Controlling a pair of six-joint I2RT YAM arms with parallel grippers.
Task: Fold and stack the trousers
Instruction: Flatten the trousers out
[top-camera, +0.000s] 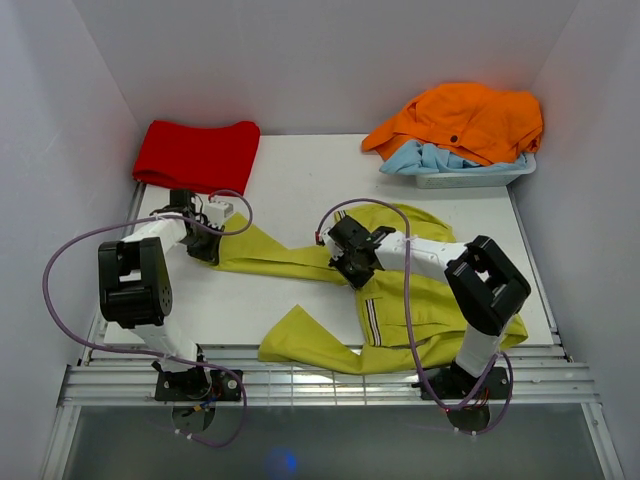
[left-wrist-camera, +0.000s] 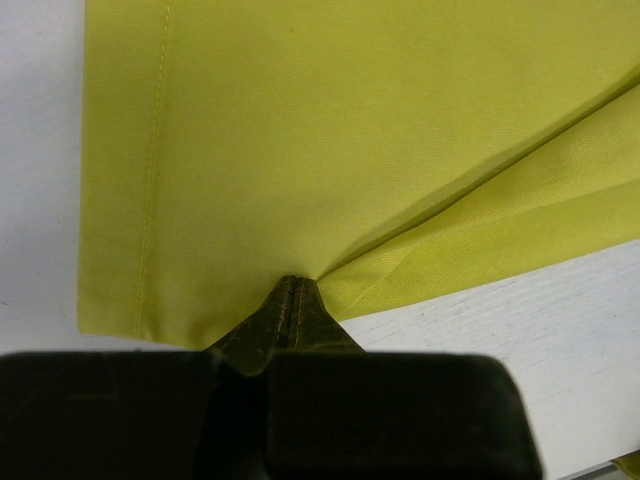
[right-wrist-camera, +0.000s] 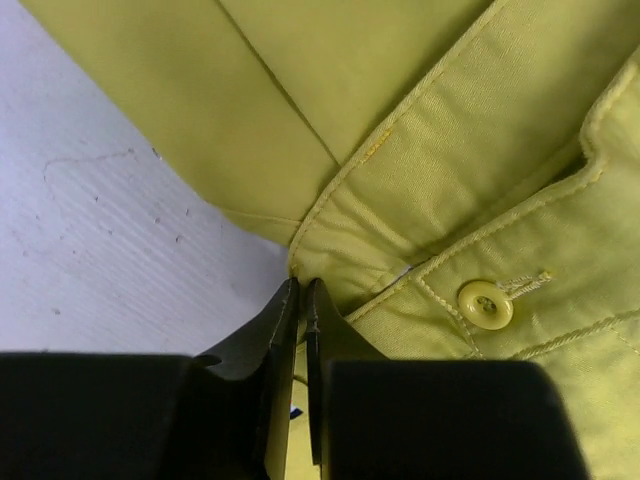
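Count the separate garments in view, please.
4: the trousers spread near centre, a red folded garment far left, an orange garment atop a light blue garment in the far-right tray; others may hide beneath.

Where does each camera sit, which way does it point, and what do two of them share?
Top external: above and behind the arms, looking down on the table and trousers; both arms, left claw and right claw show.
Left wrist: on the left arm, looking along its shut claw at a trouser leg's hem.
Right wrist: on the right arm, looking past its claw at the buttoned waistband.
Shared: both wrist views show trousers on white table.
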